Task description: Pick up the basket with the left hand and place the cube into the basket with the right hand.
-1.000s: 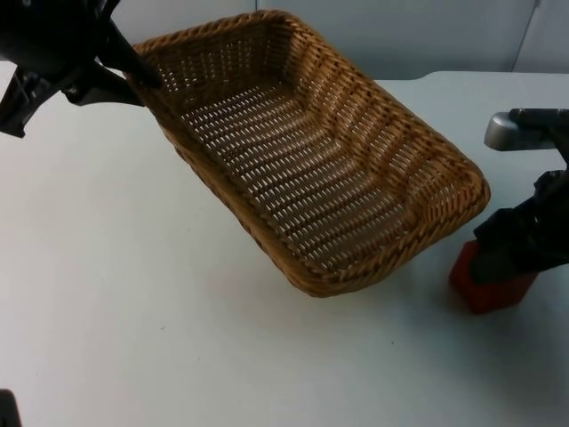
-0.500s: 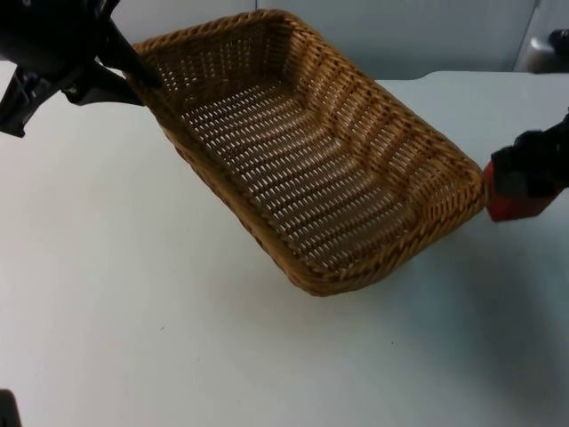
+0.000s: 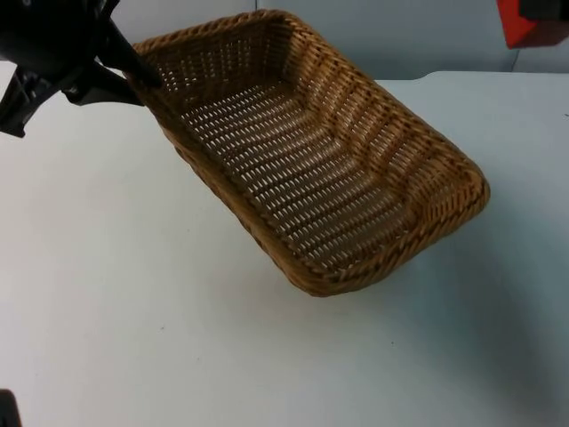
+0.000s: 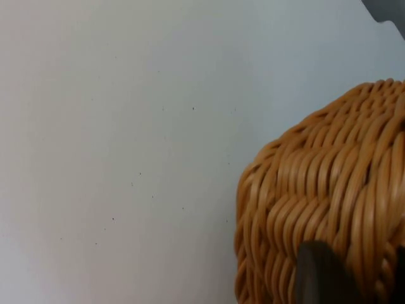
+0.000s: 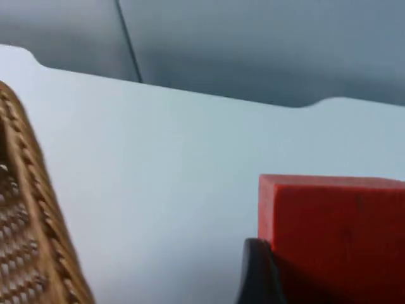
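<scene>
Tabletop (image 3: pixel 133 338): white, ran back to a grey partition wall (image 3: pixel 400 36) at the far edge.

Basket (image 3: pixel 311 160): woven wicker, rectangular, open side up, lay diagonally across the middle of the top view. It sat tilted, its far-left corner raised and its near-right end low, close over the tabletop; whether that end touched the surface could not be told. Inside was only bare weave. In the left wrist view a rounded wicker corner (image 4: pixel 329 209) stood against the pale tabletop (image 4: pixel 114 139).

Left gripper (image 3: pixel 142 78): black, at the basket's raised far-left corner, its jaws pinching the rim there. One dark fingertip (image 4: pixel 319 275) lay pressed against the outside of the weave in the left wrist view.

Cube (image 3: pixel 526 22): red, seen high at the far-right edge of the top view, in front of the partition wall, well apart from the basket and off the tabletop. In the right wrist view the cube (image 5: pixel 335 234) sat right at the jaws, one black fingertip (image 5: pixel 256 272) tight against its side; the jaws were pinching it. The basket's rim (image 5: pixel 31 209) showed beside it across a stretch of bare tabletop (image 5: pixel 158 158).

Right gripper (image 5: pixel 329 285): held up clear of the tabletop with the cube.
</scene>
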You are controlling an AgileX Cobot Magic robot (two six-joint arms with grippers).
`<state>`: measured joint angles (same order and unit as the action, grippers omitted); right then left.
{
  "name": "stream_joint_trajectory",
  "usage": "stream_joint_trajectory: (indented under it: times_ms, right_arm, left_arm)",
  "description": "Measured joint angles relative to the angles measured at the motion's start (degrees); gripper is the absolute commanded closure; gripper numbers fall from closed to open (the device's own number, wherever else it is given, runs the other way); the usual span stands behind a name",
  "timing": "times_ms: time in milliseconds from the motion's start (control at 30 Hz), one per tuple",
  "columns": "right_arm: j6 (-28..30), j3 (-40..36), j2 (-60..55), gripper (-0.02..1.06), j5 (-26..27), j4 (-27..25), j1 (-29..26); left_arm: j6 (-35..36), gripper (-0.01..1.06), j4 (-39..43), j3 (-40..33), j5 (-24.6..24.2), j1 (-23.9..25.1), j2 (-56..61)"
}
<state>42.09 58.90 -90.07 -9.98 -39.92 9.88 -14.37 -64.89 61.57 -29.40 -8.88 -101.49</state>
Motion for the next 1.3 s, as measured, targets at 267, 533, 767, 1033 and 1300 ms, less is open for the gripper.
stream_joint_trajectory:
  times_ms: [267,533,767,1033,1300]
  right_arm:
    - [0.5,5.5,0.0,0.68,-12.9,-7.0,0.0]
    - [6.6,5.8,-0.6,0.68,-18.9,-14.9,2.6]
    - [9.6,7.5,-8.7,0.68,-18.7,-16.5,13.9]
    - [9.3,8.1,-13.5,0.63,-14.1,-17.0,17.9]
    - [7.6,8.2,-14.0,-0.01,-11.0,-17.2,17.9]
  left_arm:
    - [0.0,1.05,0.0,0.0,0.0,0.0,0.0]
    - [0.0,1.05,0.0,0.0,0.0,0.0,0.0]
    - [0.0,1.05,0.0,0.0,0.0,0.0,0.0]
    - [0.0,1.05,0.0,0.0,0.0,0.0,0.0]
    - [0.0,1.05,0.2,0.0,0.1,0.0,0.0]
